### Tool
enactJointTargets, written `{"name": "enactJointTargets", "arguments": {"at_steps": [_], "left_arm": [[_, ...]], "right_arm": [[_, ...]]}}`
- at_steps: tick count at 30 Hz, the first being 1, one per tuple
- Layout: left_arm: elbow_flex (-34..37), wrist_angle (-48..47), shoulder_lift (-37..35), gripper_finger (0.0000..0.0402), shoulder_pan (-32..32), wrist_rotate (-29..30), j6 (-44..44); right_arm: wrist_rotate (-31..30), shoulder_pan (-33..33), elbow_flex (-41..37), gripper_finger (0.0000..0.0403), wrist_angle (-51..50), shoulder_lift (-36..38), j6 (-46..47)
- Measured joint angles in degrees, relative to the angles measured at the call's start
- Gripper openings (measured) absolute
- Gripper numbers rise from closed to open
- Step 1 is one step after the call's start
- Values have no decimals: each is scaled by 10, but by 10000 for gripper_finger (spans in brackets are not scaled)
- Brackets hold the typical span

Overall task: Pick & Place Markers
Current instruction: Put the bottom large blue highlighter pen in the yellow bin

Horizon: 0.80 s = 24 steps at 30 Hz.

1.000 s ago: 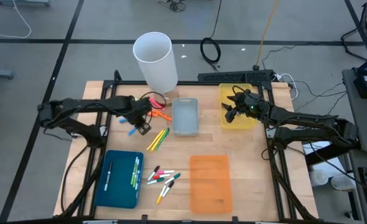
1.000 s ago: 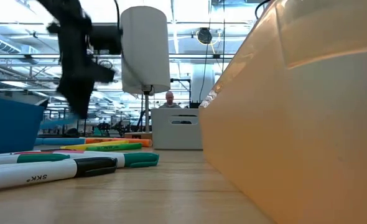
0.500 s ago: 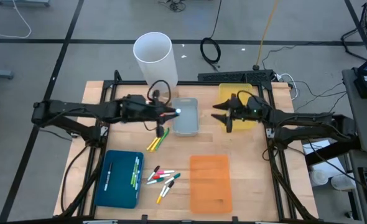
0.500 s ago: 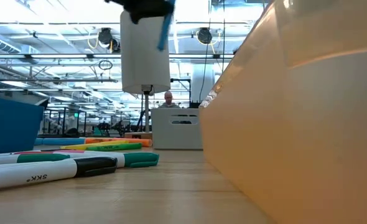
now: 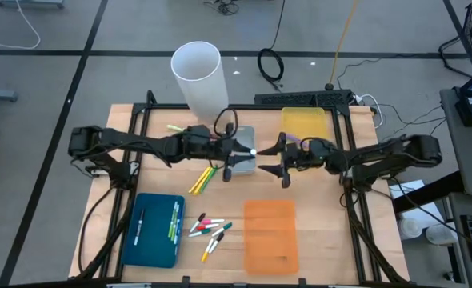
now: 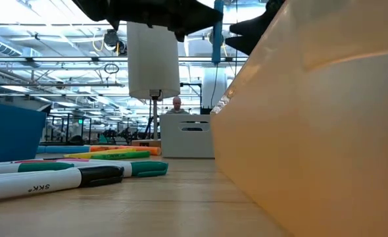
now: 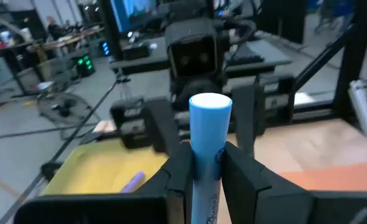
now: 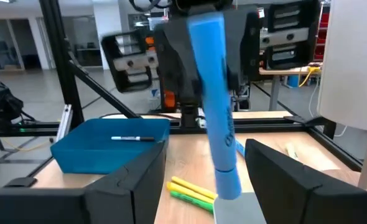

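high view looks down on a pale wooden table (image 5: 316, 200) framed by black rails, with flat plastic trays on it: a dark blue one (image 5: 152, 230) near the front left, a translucent orange one (image 5: 271, 234) front centre, a yellow one (image 5: 304, 122) at the back right and a small grey one (image 5: 240, 142) mid-table. a tall smooth white cylinder (image 5: 199, 76) stands at the back edge.

the left gripper (image 5: 248, 152) reaches over the grey tray and is clamped on a round, smooth light blue marker (image 7: 208, 134), held off the table with its flat end pointing up. the right gripper (image 5: 274, 154) faces it just beside, fingers (image 8: 130, 180) part open just short of the marker, without pressing it.

both arms stretch high and nearly level toward the centre, meeting between the grey and yellow trays. bare wood lies open between the orange tray and the arms.

loose markers: a yellow and green pair (image 5: 203, 179) beside the grey tray, and a cluster of white-bodied pens with coloured caps (image 5: 210, 230) between the blue and orange trays. the blue tray holds a few pens.
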<state>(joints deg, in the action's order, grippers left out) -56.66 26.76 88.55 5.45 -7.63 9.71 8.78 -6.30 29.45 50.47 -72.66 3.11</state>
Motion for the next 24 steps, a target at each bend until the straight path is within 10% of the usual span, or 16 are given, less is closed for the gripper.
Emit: {"name": "enactJointTargets", "arguments": {"at_steps": [16, 24], "left_arm": [[0, -6, 1, 60, 2, -10, -19], [0, -10, 1, 60, 2, -10, -24]], "right_arm": [[4, 1, 85, 198, 4, -104, -41], [17, 0, 85, 39, 15, -103, -66]]}}
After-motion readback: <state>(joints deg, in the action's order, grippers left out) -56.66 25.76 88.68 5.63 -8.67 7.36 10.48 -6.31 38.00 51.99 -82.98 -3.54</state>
